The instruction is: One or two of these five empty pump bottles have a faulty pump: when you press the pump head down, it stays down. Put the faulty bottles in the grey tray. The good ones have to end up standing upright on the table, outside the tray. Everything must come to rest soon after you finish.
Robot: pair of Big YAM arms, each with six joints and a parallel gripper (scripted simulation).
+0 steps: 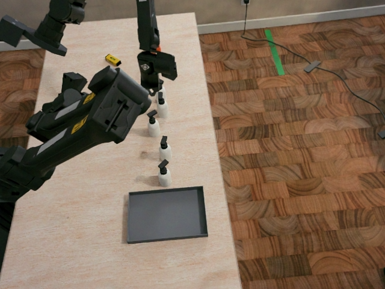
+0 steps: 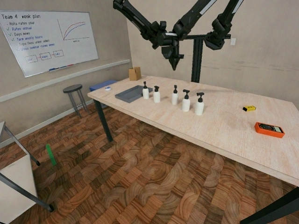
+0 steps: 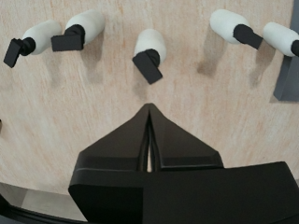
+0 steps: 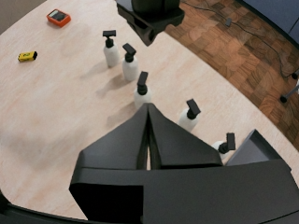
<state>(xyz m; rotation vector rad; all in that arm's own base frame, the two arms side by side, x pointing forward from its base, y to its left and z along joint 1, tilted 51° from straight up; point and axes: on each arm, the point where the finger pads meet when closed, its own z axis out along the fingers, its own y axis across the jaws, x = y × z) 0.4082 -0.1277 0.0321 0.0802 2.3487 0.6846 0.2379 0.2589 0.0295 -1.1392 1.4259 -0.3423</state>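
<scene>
Exterior view: I am testing pumps.
My left claw (image 1: pixel 152 92) (image 2: pixel 174 69) (image 3: pixel 149 111) (image 4: pixel 149 45) is hovering clenched and empty; my right claw (image 4: pixel 148 110) is clenched too. Five bottles are standing on the table (image 1: pixel 93 242) (image 2: pixel 229 120) (image 4: pixel 37 117), outside the tray (image 1: pixel 164 214) (image 2: pixel 131 95) (image 3: pixel 284 84) (image 4: pixel 254 149), before a whiteboard (image 2: pixel 48 40). The low-headed second bottle (image 1: pixel 165 152) (image 2: pixel 156 96) (image 3: pixel 224 23) (image 4: pixel 188 122) is probably needing traying.

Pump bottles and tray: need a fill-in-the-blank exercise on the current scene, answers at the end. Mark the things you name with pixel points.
1. The number of white bottles with black pump heads (image 1: pixel 153 127) (image 2: pixel 174 98) (image 3: pixel 151 41) (image 4: pixel 142 97) standing upright on the table is ____.
2. The number of bottles inside the rectangular grey tray (image 1: pixel 164 217) (image 2: pixel 130 94) (image 3: pixel 286 86) (image 4: pixel 254 154) is ____.
3. The small box with a black end (image 1: pixel 112 59) (image 2: pixel 250 108) (image 4: pixel 28 56) is mainly coloured ____.
4. Its fingers shut, the left end effector (image 1: pixel 152 92) (image 2: pixel 174 69) (image 3: pixel 149 111) (image 4: pixel 149 45) holds ____.

Missing words: five; zero; yellow; nothing.
</scene>
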